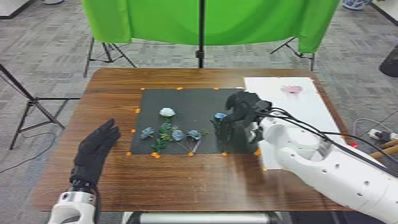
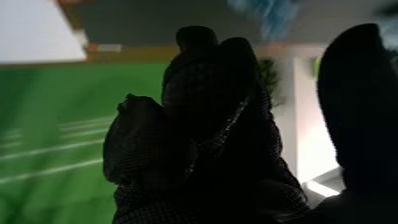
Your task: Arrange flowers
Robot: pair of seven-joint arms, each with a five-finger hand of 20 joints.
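Nearest, the black-gloved left hand (image 1: 94, 150) is open beside the dark rectangular mat (image 1: 191, 96). Farther on, the black-gloved right hand (image 1: 242, 104), thumb apart from extended fingers, is beside a round blue flower with a leafy green stem (image 1: 220, 115) on the mat. It should be light, stem springy, petals easily crushed: pinch mid-stem. Beyond, a pale pink flower (image 1: 291, 89) lies on the white sheet (image 1: 306, 112)

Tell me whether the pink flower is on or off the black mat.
Off: the pink flower is on the white sheet, right of the black mat.
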